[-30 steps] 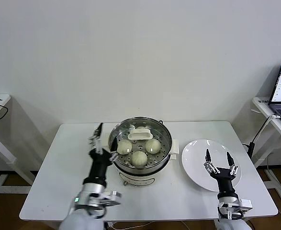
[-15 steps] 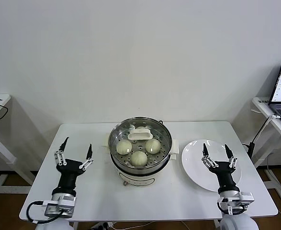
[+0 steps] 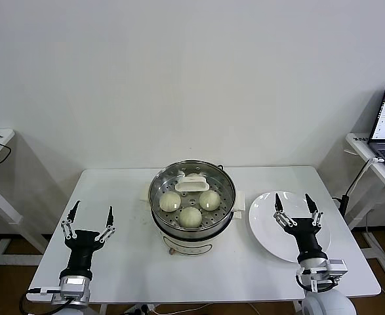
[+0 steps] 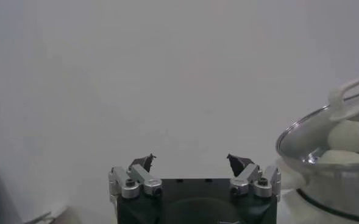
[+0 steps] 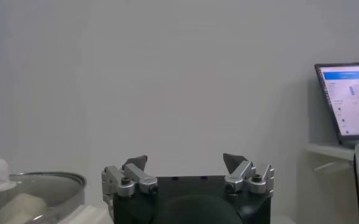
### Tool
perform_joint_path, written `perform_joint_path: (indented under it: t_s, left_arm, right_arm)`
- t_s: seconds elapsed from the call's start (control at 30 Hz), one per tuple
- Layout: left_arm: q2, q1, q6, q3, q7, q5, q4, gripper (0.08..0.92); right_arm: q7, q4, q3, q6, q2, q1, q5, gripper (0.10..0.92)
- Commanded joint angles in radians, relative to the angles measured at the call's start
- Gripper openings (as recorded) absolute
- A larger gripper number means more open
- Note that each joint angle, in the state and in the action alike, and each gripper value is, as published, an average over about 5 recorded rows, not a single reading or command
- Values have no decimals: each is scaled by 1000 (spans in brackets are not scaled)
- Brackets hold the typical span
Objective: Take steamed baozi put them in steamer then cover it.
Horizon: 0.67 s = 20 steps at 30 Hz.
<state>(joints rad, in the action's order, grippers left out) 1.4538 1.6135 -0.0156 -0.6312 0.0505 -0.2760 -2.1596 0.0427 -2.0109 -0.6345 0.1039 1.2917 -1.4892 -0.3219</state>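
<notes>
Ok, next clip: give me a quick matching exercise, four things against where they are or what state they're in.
Things:
1. buns
2. lid
3. plate
4. left gripper

Places or states:
A. open, above the table's left side
B. bare, right of the steamer, under the open right gripper
C. inside the steamer
D. on top of the steamer

Pairs: 1-C, 2-D, 3-B, 4-A
</notes>
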Motion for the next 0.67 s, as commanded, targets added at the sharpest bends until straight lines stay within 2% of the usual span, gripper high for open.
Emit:
perform_joint_path:
  t_s: [0.03, 0.67]
  left_arm:
    - [12, 24, -31, -18, -1, 41, 14, 823]
    - [14, 36, -30, -12, -4, 34, 9, 823]
  right_arm:
    - [1, -13, -1, -15, -3, -6, 21, 823]
    - [1, -9, 11, -17, -11, -9, 25, 823]
